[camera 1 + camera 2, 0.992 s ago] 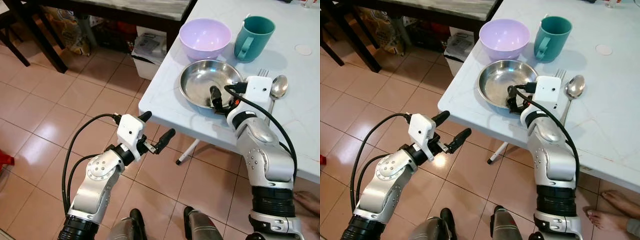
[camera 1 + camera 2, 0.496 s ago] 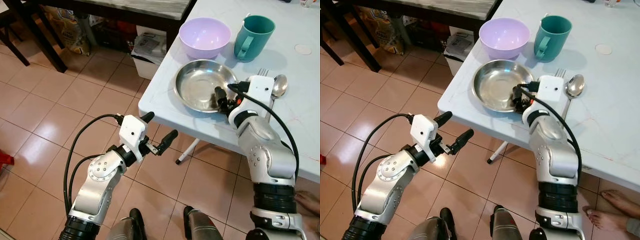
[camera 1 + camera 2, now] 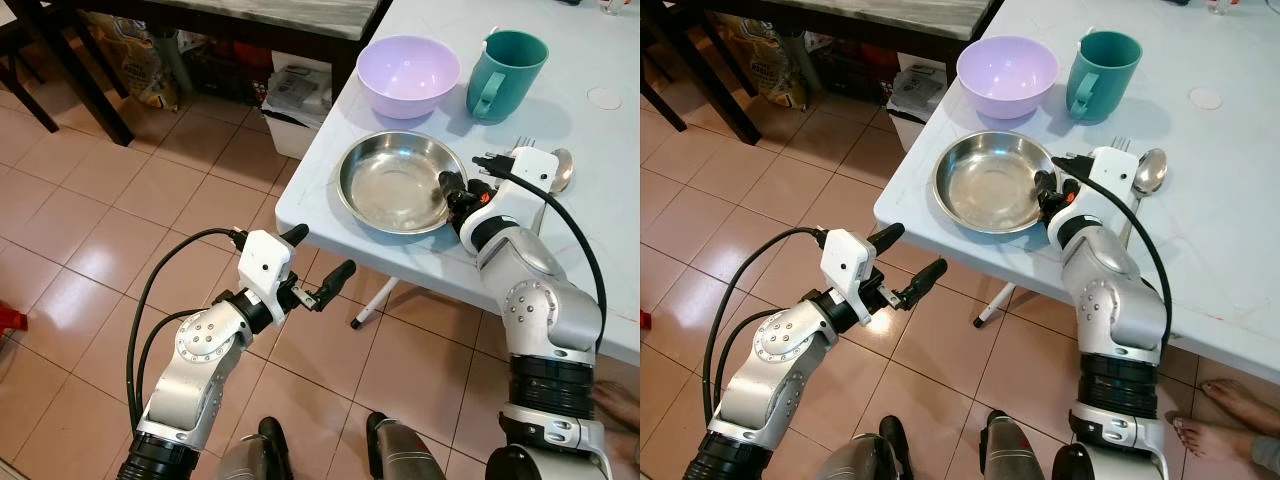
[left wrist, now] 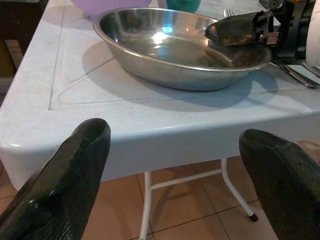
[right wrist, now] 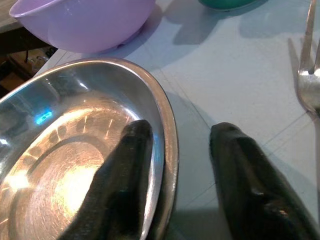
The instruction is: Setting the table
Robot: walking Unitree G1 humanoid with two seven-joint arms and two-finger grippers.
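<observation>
Left gripper (image 3: 318,268) hangs out over the tiled floor (image 3: 120,190), near and left of the white plastic table (image 3: 600,250), its two black fingers spread apart and gripping nothing; the left wrist view looks between them at the table's near edge. On the table near its left corner sits the shallow round stainless-steel plate (image 3: 395,183), close to the near edge. Just beyond it on the far side stands the lilac plastic bowl (image 3: 408,75), and to the right of the bowl the teal ceramic mug (image 3: 505,73), handle turned toward the near-left. Right gripper (image 3: 450,192) is at the plate's right rim: the right wrist view shows one black finger inside the rim and the other outside on the tabletop, straddling the edge. A gap shows between the outer finger and the rim, so I judge the fingers open around the rim, not pinching the plate. Right of the gripper housing lie a metal fork (image 3: 1122,146) and a metal spoon (image 3: 1149,172), side by side, partly hidden by the wrist. Judgement on progress: bowl, mug, plate and cutlery are all on the table and grouped as one place setting, so the bulk looks done. The step in hand appears to be placing the plate. What seems left is moving away from the rim and perhaps tidying the cutlery beside it.
</observation>
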